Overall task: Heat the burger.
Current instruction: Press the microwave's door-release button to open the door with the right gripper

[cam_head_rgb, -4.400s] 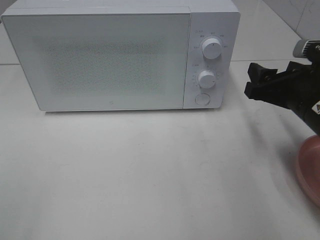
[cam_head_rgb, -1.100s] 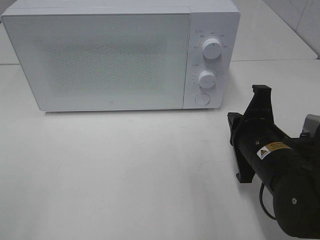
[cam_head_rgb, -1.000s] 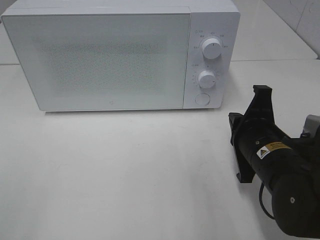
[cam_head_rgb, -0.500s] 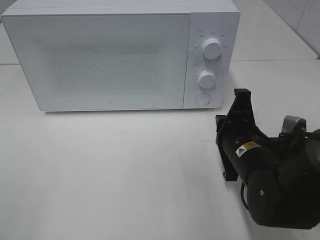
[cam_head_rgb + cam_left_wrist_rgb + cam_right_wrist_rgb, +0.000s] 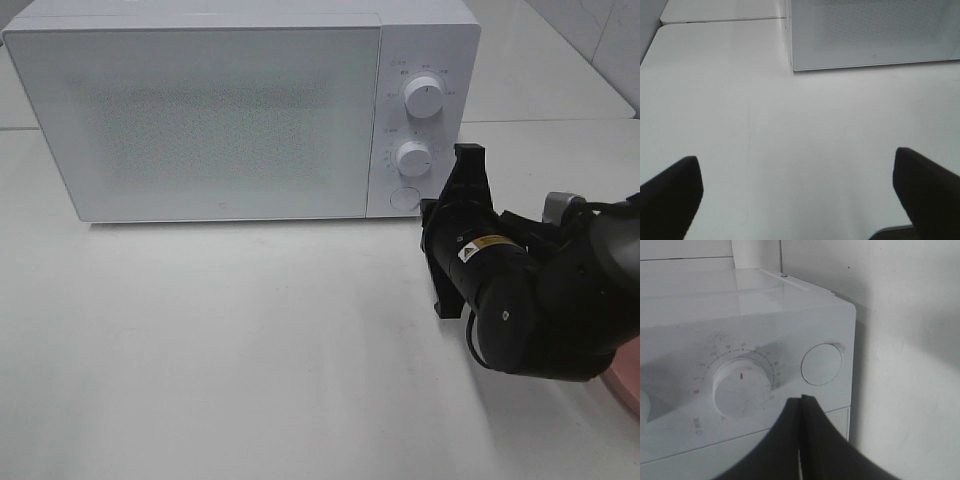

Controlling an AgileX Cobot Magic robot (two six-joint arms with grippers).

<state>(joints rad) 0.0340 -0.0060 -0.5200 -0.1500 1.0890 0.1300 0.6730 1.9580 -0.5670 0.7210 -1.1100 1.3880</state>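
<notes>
Right tool [image 5: 468, 155], pressed shut and holding nothing, points at the microwave [image 5: 220, 120] control panel. It is just beside the round button [image 5: 821, 364] under the lower knob [image 5: 742, 387]. Left tool [image 5: 795, 155] gapes wide and empty over the desk [image 5: 790, 100], near the microwave's front. Where the burger is cannot be told.

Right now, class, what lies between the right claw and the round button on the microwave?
Nothing. In the right wrist view, only the microwave's bare white front panel shows between the shut right claw and the round button.
</notes>
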